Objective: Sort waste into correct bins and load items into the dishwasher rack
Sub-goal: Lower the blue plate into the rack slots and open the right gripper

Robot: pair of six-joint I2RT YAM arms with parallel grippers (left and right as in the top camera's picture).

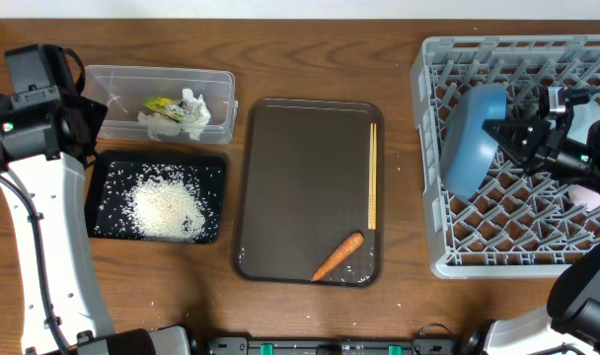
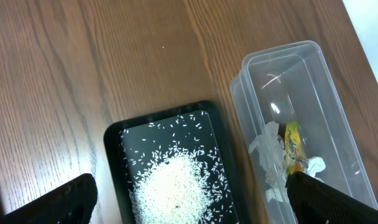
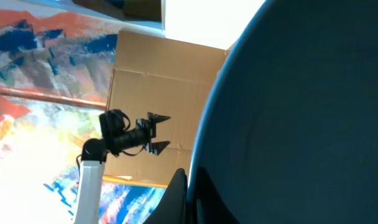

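Note:
The large blue dish (image 1: 470, 138) stands on edge at the left side of the grey dishwasher rack (image 1: 458, 258), and my right gripper (image 1: 499, 133) is shut on its rim. The right wrist view shows that rim (image 3: 301, 112) pinched between the dark fingers (image 3: 176, 199). My left gripper (image 2: 192, 202) hangs open and empty above the rice (image 2: 173, 186) in the black tray (image 2: 114, 155). In the clear tub (image 1: 221, 89) lie crumpled white paper (image 1: 187, 120) and a yellow-green wrapper (image 1: 162, 105). An orange carrot (image 1: 337, 256) and the chopsticks (image 1: 372, 177) lie on the brown tray (image 1: 300, 177).
A pale object (image 1: 588, 195) sits in the rack, partly hidden behind the right arm. A few stray rice grains lie on the wooden table near the front left (image 1: 142, 301). The left arm (image 1: 34, 197) rises along the table's left edge.

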